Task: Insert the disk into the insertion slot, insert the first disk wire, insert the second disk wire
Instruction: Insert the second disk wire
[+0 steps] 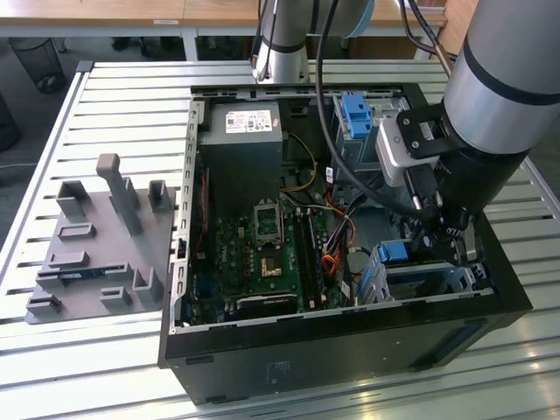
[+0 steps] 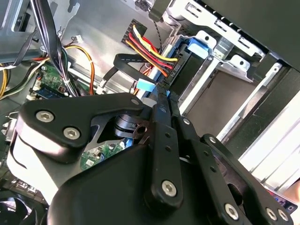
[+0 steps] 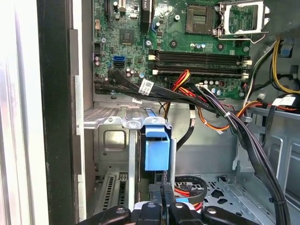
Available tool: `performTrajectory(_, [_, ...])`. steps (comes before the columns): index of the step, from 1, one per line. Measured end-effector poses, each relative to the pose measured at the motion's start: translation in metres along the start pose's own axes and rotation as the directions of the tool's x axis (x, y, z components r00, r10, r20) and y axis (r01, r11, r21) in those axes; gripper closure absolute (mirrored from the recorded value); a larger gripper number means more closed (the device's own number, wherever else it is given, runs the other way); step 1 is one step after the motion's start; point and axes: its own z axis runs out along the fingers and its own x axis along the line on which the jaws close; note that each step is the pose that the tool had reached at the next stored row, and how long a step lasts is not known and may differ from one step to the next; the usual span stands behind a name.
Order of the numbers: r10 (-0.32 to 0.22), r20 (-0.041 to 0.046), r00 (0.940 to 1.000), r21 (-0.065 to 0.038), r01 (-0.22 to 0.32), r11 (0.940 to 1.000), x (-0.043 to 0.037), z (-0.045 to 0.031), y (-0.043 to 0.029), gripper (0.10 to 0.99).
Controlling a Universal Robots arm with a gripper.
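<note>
The disk sits on edge inside the insertion slot (image 3: 110,140), a low silver cage at the case's front corner (image 1: 437,282). The disk's blue carrier end (image 3: 156,151) shows in both wrist views (image 2: 196,48) and as a blue patch in the exterior view (image 1: 395,252). A bundle of red, yellow and black wires (image 2: 143,44) runs to the disk's back edge. My gripper (image 2: 161,93) hangs just behind the disk (image 3: 161,192). Its fingers are pressed together on the end of a flat black disk wire (image 2: 123,58) with a light-blue tab (image 2: 145,85).
The open black computer case (image 1: 350,350) lies on a slatted metal table. Inside are the green motherboard (image 1: 262,254), the power supply (image 1: 241,144) and a taller cage with a blue latch (image 1: 357,114). Loose black cables (image 3: 220,112) cross above the slot. A grey fixture (image 1: 96,245) stands at the exterior view's left.
</note>
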Motion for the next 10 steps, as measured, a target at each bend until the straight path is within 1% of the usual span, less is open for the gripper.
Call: performTrajectory(10, [-0.001,-0.0036,1.0000,0.002,0.001,1.0000,0.0003,0.0033,0.0012,0.949])
